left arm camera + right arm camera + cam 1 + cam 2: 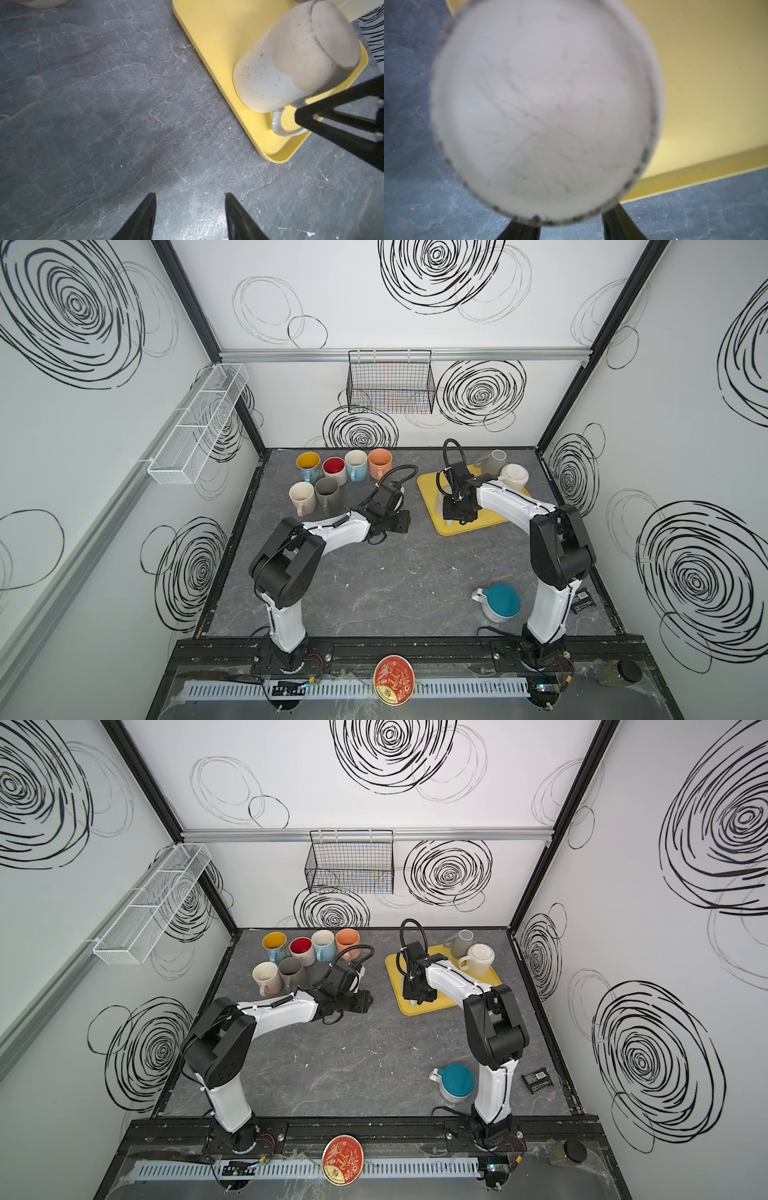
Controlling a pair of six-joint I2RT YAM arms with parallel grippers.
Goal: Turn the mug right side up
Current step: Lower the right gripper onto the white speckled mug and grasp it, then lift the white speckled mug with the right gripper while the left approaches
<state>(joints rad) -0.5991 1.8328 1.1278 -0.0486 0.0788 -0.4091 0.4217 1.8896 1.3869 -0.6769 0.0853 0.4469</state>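
A white speckled mug stands upside down on the yellow tray, its handle toward the tray's near corner. My right gripper hangs straight over it. In the right wrist view the mug's base fills the picture and hides the fingertips, which reach down on the handle side. Whether they grip anything is hidden. In a top view only a sliver of the mug shows beside the gripper. My left gripper hovers open and empty over bare table, left of the tray.
Several upright mugs cluster at the back left. A grey mug and a cream mug sit at the tray's far end. An overturned teal-bottomed mug and a small black item lie front right.
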